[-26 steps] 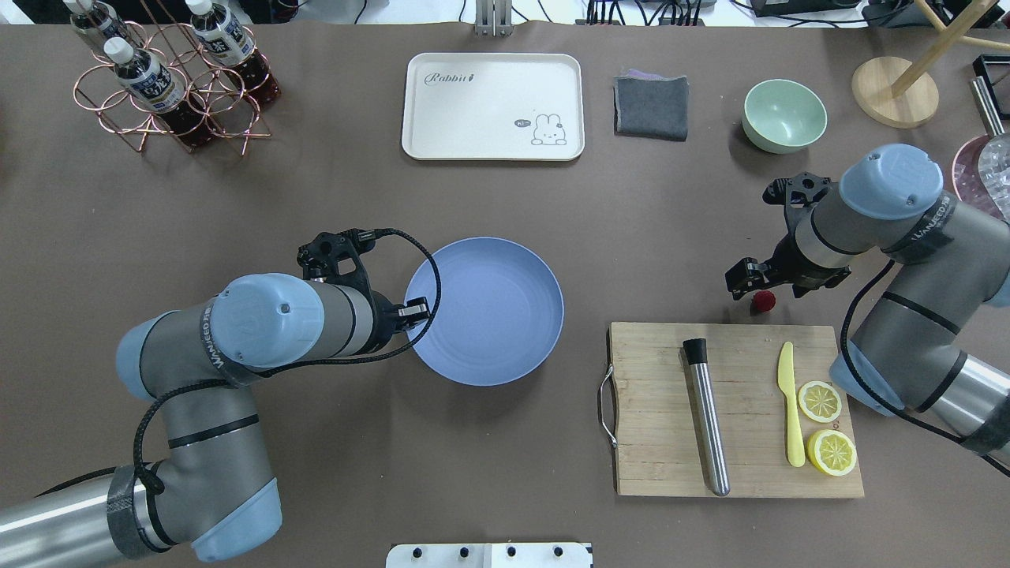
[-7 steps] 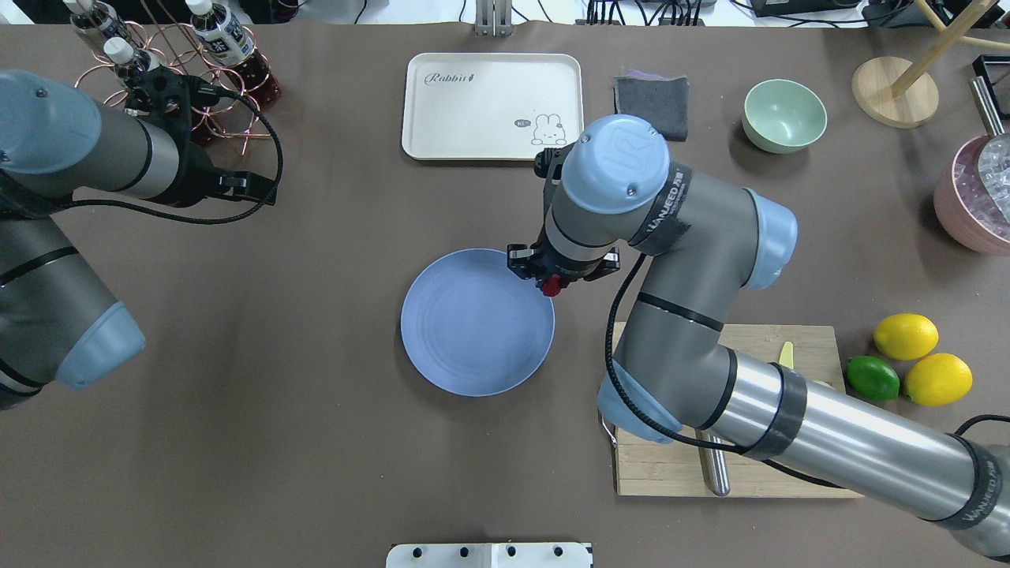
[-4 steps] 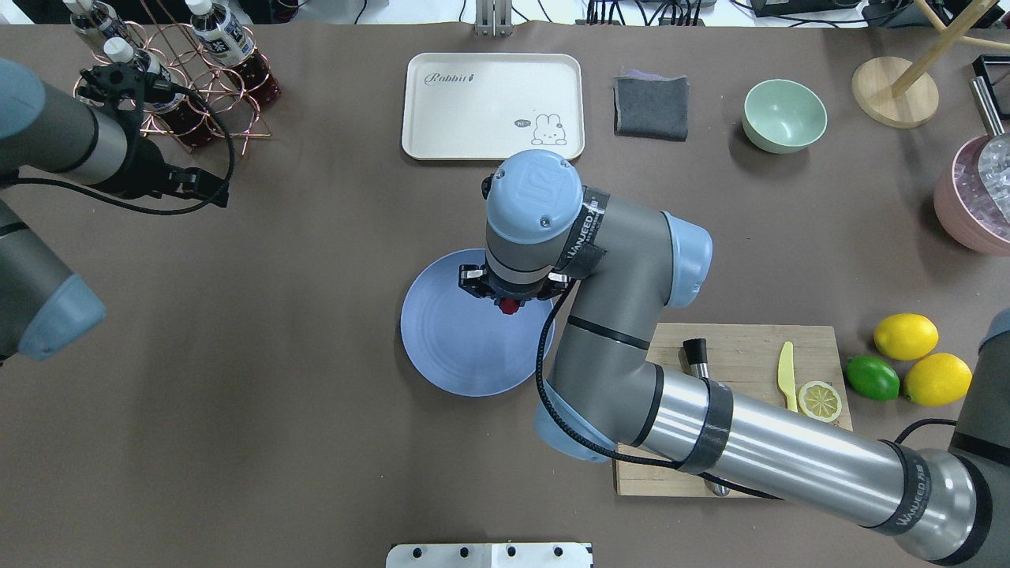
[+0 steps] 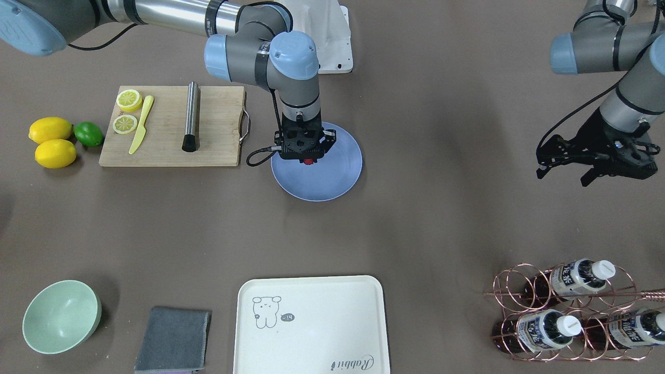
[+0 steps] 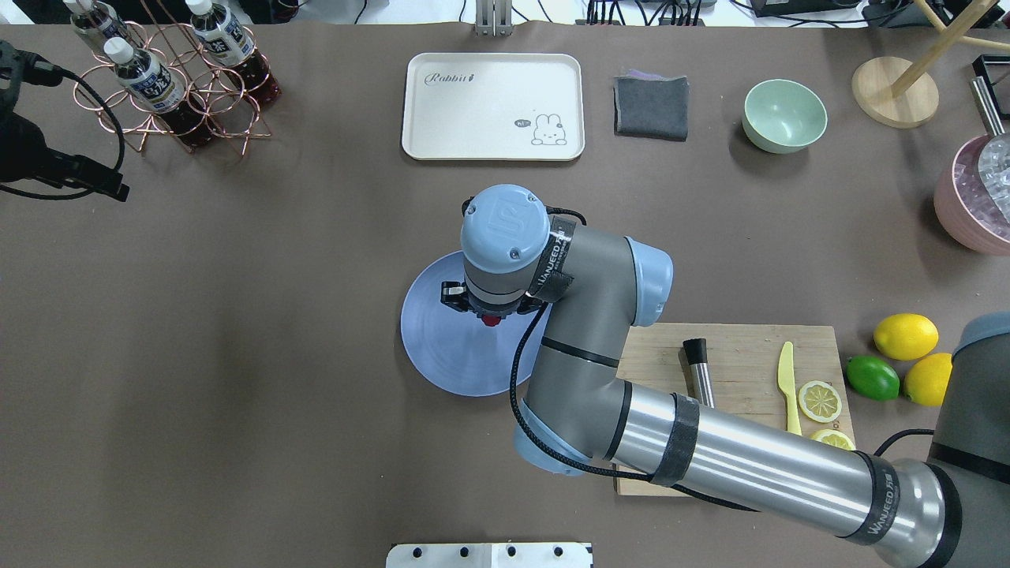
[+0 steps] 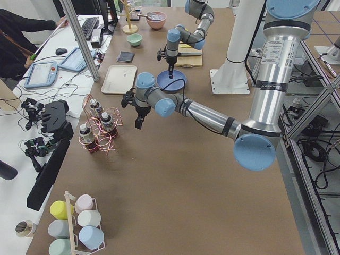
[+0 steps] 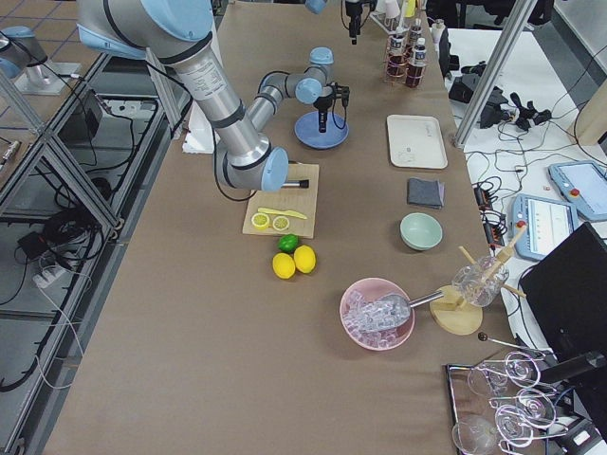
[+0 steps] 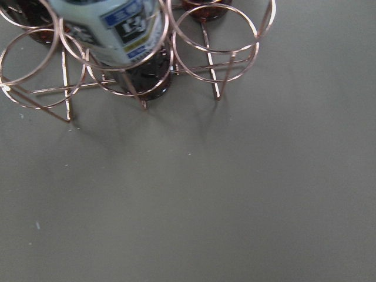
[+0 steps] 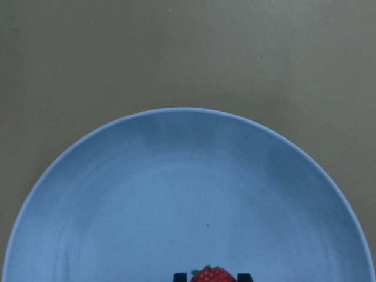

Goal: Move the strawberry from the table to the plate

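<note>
1. Right now my right gripper (image 5: 490, 316) is pinching the strawberry (image 9: 212, 275) between its two black fingertips (image 9: 181, 276), one on each flank of the berry.
2. Straight below the tool lies the plate (image 9: 176, 194), and the berry sits over its inner part, well inside the rim. I cannot tell whether the berry touches the surface.
3. I judge the berry light and small. Its bumpy red skin should give my pads some bite, so a gentle squeeze across the widest part is the right hold. Being round, it may roll once freed.
4. Under the tool the plate is round, shallow and matte blue-lavender, with faint concentric rings. Its raised rim should stop a roll. Around it spreads the flat, matte grey-brown table (image 5: 276, 355).
5. My left gripper (image 4: 561, 176) hangs far off to the side by the copper wire rack (image 8: 216, 82), fingers spread and holding nothing.
</note>
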Robot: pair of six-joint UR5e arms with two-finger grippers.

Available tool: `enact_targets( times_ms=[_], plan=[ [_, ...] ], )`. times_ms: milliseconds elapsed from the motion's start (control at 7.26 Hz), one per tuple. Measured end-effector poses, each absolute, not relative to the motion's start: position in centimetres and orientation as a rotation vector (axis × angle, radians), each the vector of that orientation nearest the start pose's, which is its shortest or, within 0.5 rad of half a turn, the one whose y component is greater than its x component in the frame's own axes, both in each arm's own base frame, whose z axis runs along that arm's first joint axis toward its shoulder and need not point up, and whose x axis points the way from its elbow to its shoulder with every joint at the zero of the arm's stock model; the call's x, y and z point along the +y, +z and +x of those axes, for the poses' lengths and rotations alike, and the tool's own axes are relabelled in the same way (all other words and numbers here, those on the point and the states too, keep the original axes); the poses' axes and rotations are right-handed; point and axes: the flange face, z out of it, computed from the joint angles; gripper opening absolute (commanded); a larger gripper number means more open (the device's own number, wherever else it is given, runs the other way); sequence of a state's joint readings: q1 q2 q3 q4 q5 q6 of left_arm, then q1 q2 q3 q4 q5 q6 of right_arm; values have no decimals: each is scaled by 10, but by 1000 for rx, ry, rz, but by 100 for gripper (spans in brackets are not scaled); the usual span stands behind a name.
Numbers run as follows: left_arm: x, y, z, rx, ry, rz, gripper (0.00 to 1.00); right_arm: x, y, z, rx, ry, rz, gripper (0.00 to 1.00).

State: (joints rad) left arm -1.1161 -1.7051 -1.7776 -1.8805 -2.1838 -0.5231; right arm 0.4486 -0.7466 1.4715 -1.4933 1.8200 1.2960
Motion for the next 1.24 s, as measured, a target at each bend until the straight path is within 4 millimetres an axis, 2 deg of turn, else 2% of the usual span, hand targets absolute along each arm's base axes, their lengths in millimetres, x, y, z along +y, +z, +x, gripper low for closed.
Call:
enact_targets(
  times_ms=[138, 275, 551, 688, 826, 964, 1101, 1239],
  plan=[
    [-532, 462, 165, 816, 136, 280, 98, -418, 190, -631, -832, 60, 65, 43],
    [-532, 466, 159, 813, 132, 279, 98, -414, 192, -637, -839, 58, 68, 99],
    [-529, 473, 149, 807, 118, 272, 98, -408, 189, -642, -853, 71, 62, 100],
    [-529, 474, 147, 806, 114, 272, 98, -411, 184, -636, -863, 81, 63, 100],
    [-529, 474, 144, 806, 110, 275, 98, -420, 178, -621, -874, 92, 60, 100],
    [-529, 474, 138, 808, 102, 278, 98, -433, 174, -595, -875, 105, 40, 100],
    [-527, 474, 127, 822, 88, 274, 98, -449, 174, -556, -864, 113, 13, 100],
    [-527, 474, 112, 843, 80, 272, 98, -463, 183, -501, -837, 103, -4, 100]
  ],
)
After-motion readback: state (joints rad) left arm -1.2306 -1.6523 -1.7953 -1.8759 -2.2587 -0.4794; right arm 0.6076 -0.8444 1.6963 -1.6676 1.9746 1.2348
